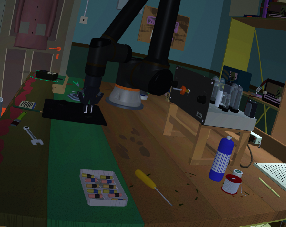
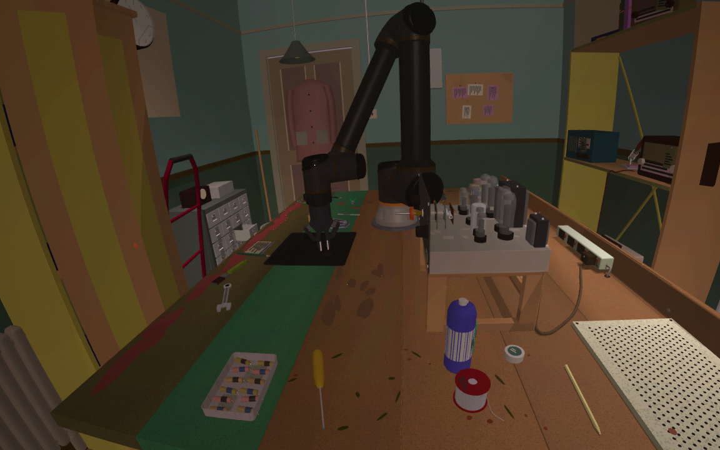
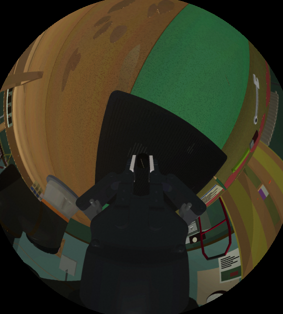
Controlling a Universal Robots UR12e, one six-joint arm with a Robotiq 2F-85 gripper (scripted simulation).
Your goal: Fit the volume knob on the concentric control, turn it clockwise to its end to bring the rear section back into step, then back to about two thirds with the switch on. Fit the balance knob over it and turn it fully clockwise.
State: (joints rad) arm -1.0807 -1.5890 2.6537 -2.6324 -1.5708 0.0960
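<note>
A small black knob is just above the black mat at the far left of the bench, clamped between the fingers of my gripper, which reaches straight down towards the mat. I cannot tell whether it is the volume knob or the balance knob. A second dark knob lies near the mat's far edge. The concentric control, a white shaft with an orange collar, sticks out of the black front panel of the amplifier chassis, which rests on a wooden stand to the right of my arm's base.
A tray of resistors lies on the green strip near the front edge. A yellow screwdriver, a blue bottle, a red spool and a perforated board occupy the front right. A spanner lies left of the mat.
</note>
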